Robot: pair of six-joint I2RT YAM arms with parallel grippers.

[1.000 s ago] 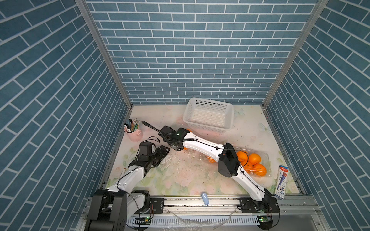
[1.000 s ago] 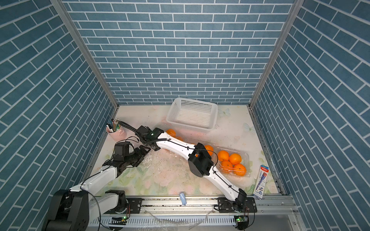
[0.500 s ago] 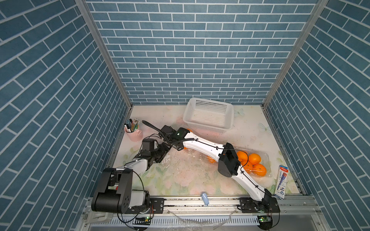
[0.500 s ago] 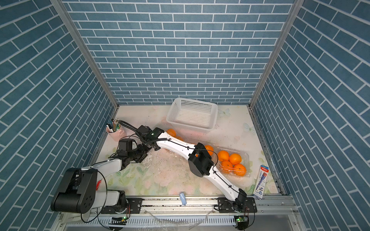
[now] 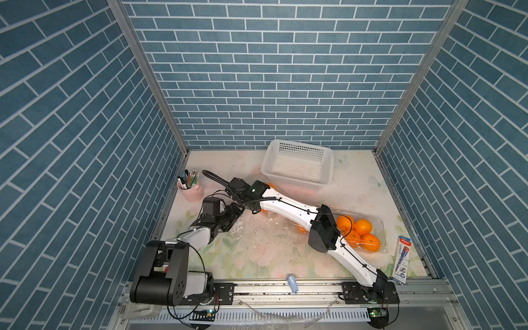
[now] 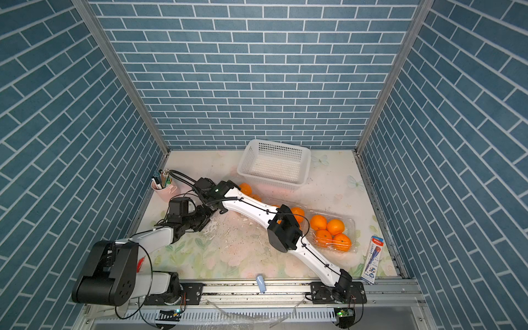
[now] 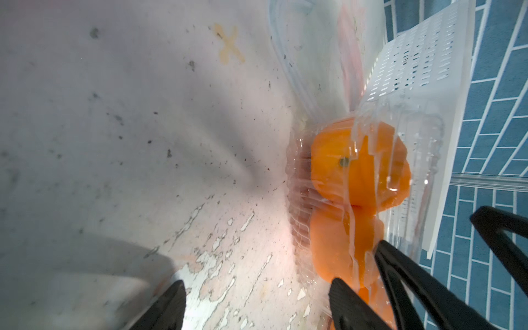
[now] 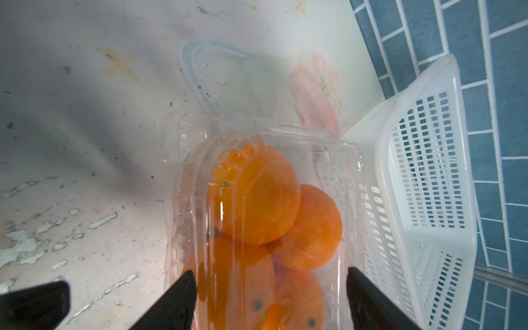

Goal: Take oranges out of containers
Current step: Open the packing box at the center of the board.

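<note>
"Well, what surrounds the flaking floral tabletop point(image 5: 257, 257)?"
"Blue brick walls point(image 5: 271, 85). Both tools gape: the right gripper point(image 8: 270, 271) straddles a clear container point(image 8: 328, 160) of oranges point(image 8: 254, 197) beside the white basket point(image 8: 428, 143); the left gripper point(image 7: 257, 283) hovers beside it."

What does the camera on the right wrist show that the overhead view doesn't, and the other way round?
Only the right wrist view: dark stem dots on four oranges inside a clear container, and the right gripper open, straddling that box. Only a top view: both arms whole, a pink cup of pens, a second container holding four more oranges, and a blue-and-white packet. Both: the white basket and the worn floral table.
</note>
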